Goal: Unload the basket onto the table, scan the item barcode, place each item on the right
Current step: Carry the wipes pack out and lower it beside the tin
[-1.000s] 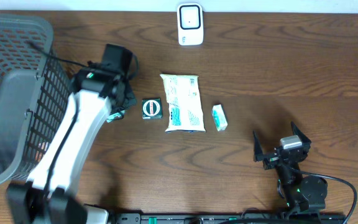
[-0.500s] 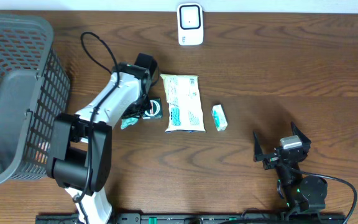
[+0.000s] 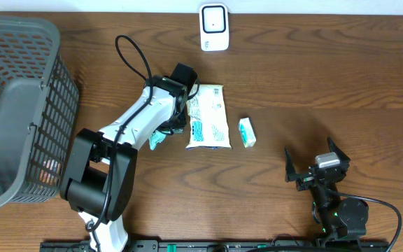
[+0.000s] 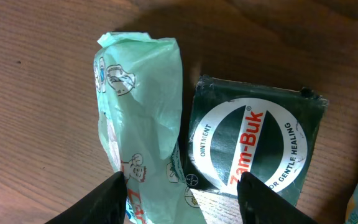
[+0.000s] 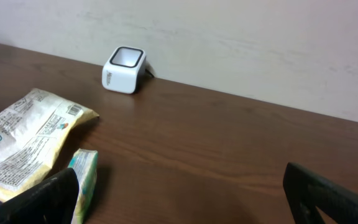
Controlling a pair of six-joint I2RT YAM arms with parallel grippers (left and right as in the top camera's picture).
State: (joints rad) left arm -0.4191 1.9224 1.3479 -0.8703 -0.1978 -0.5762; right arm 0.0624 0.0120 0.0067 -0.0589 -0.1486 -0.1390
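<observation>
Plainly spread, the left gripper (image 4: 184, 196) sits at the bottom of its wrist view, over a green packet (image 4: 138, 106) lying just left of the tin (image 4: 253, 146) on the surface (image 4: 36, 74). The right gripper (image 3: 314, 161), lower right overhead, gapes wide and pinches nothing. The scanner (image 3: 214, 28) stands top centre.

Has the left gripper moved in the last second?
Yes. The left gripper has shifted right, away from the basket, and is now beside the white packet's left edge, nearer the scanner.
</observation>
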